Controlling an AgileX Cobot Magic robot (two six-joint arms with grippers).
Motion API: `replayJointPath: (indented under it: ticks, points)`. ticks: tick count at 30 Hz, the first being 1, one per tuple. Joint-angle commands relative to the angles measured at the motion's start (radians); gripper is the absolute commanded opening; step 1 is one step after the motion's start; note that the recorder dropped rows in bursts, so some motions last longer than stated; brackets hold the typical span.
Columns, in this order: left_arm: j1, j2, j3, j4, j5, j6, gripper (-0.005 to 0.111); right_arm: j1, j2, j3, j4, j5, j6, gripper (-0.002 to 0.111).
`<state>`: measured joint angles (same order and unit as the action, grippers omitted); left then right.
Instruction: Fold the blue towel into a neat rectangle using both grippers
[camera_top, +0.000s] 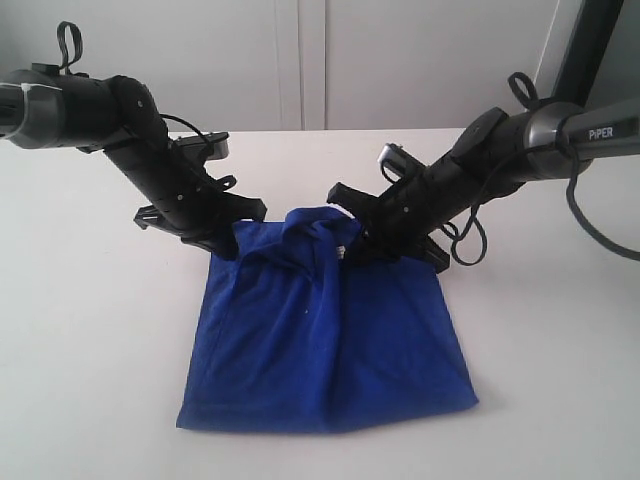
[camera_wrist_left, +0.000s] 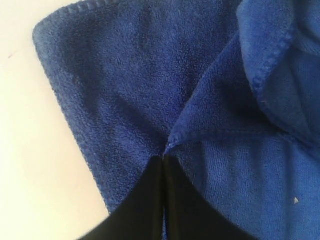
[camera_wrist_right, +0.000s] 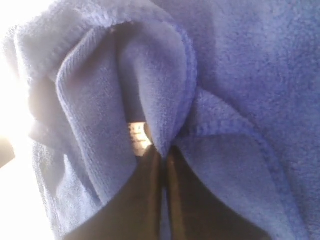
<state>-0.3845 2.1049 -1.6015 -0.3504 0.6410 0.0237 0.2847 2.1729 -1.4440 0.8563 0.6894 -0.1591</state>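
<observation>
**Desk:** Where is the blue towel?

**Me:** On the white worktop, between my two arms. Its near edge lies flat toward the exterior camera, and its far edge is bunched where I hold it.

**Desk:** And your fingers?

**Me:** Both pairs are closed down to a slit with cloth in them. My left fingers pinch the tip of an inner fold's hem, in from the far-left corner. My right fingers clamp a puckered fold on the far edge, just beside the small white tag.

**Desk:** Which step is this?

**Me:** I judge it to be the grasp before a fold. An inner fold is taken in my left grip and the far edge in my right, and most of the towel rests on the worktop. Only a ridge of cloth stands up between my grips. The layered hems suggest the towel is already doubled.

**Desk:** What does the next move call for?

**Me:** I should draw my grips apart to pull that ridge taut. Then I lift both together, level, and carry the held cloth over to meet the near edge. My right grip sits nearer the middle of the edge than its corner, so the far-right corner may sag or trail. I should watch it so the hems land square.
</observation>
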Motion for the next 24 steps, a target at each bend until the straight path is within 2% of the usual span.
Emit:
replayJointPath:
  ticks: [1, 8, 16, 21, 24]
  points:
    - [0.003, 0.0, -0.006, -0.011, 0.02, 0.003, 0.0, -0.007, -0.012, 0.002, 0.003, -0.025, 0.007, 0.0]
    - [0.003, 0.0, -0.006, -0.011, 0.02, 0.003, 0.0, -0.007, -0.061, 0.002, -0.02, -0.05, -0.07, 0.0]
    - [0.003, 0.0, -0.006, -0.024, 0.022, 0.003, 0.0, -0.007, -0.126, 0.002, -0.365, -0.104, -0.133, 0.0]
    - [-0.001, 0.0, -0.004, -0.208, 0.046, 0.089, 0.0, -0.007, -0.126, 0.002, -0.391, -0.123, -0.133, 0.0]
    - [-0.029, 0.0, -0.004, -0.278, 0.04, 0.153, 0.0, -0.007, -0.126, 0.002, -0.408, -0.124, -0.133, 0.0]
